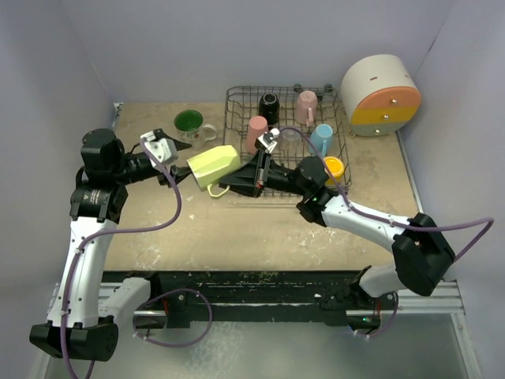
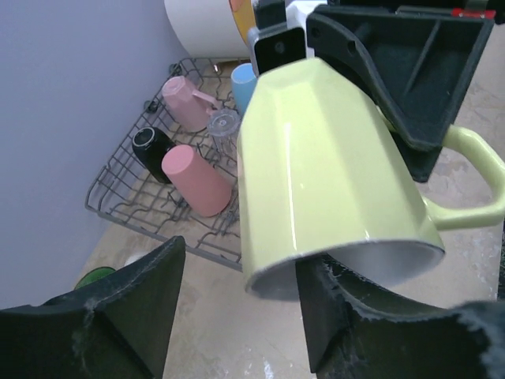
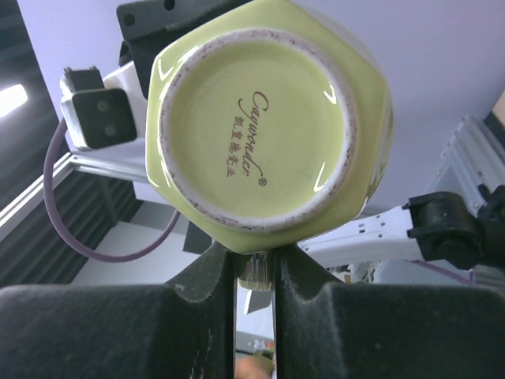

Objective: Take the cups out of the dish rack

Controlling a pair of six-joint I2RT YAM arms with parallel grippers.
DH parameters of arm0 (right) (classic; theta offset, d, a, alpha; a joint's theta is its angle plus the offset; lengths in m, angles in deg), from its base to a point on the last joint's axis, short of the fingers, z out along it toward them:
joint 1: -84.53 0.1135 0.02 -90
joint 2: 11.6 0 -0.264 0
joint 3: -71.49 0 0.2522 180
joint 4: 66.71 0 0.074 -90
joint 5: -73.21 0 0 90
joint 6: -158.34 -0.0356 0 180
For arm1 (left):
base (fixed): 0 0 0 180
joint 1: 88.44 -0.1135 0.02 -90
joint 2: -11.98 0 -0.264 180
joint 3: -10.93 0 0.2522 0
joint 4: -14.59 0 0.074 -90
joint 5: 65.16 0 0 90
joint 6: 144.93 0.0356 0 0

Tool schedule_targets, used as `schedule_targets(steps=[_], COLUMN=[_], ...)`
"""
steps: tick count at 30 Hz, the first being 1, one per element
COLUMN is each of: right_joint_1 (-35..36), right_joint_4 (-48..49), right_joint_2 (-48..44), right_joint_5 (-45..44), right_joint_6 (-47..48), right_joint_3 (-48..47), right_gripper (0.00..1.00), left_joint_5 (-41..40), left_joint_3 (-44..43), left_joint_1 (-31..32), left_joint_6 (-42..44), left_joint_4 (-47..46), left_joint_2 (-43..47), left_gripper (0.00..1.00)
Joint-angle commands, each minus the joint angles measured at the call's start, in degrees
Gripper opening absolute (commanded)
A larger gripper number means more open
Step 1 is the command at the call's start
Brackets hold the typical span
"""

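the right gripper is pinching the handle of a glossy pale yellow-green faceted ceramic mug, fingers clamped tight on it, and is holding the mug on its side in the air just off the near-left corner of the large grey wire dish rack. the left gripper is sitting at the mug's open mouth with its jaws apart – one finger is overlapping the rim, the other is standing clear of the wall, so it is not gripping anything. this is looking like a hand-over between the arms, not yet completed.

one cup, a white mug with a green inside, is already standing on the tan table left of the rack. six are waiting in the rack – a black mug, a pink mug, a salmon tumbler, a clear glass, a light blue cup and a yellow-orange cup. so the job is barely a quarter done, judging by where things are lying.
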State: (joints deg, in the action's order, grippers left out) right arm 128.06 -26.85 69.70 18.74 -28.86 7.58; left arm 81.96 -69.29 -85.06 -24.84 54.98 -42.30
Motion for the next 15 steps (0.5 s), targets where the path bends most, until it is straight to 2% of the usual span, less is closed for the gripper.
schedule_targets(steps=[1,7,10,11,13,15], right_joint_1=[2.2,4.8,5.0,5.0,5.0,4.4], right_joint_4=[12.1,15.5,15.9,16.0,15.7,13.5], right_joint_2=[-0.7,0.9,1.5,1.7,1.9,1.6], right_joint_5=[-1.1,-3.5,-4.0,-4.3,-4.3,-2.5], right_joint_6=[-3.5,-5.5,-6.1,-6.2,-6.1,-5.1], right_joint_3=[-4.7,-5.7,-5.6,-5.4,-4.9,-4.5], right_gripper=[0.00,0.00,0.00,0.02,0.22,0.50], left_joint_5=[3.2,5.7,5.8,5.5,4.9,3.0], left_joint_3=[-3.6,-4.1,-3.8,-3.6,-3.0,-3.4], left_joint_1=[-0.1,-0.1,-0.1,-0.1,-0.1,-0.1], left_joint_6=[-5.7,-9.3,-8.4,-8.5,-9.0,-10.1], left_joint_4=[-5.3,-5.0,-3.2,-3.3,-3.3,-1.9], left_joint_2=[0.5,-0.7,-0.8,-0.6,-0.4,-1.1], left_gripper=[0.55,0.16,0.00,0.00,0.00,0.00])
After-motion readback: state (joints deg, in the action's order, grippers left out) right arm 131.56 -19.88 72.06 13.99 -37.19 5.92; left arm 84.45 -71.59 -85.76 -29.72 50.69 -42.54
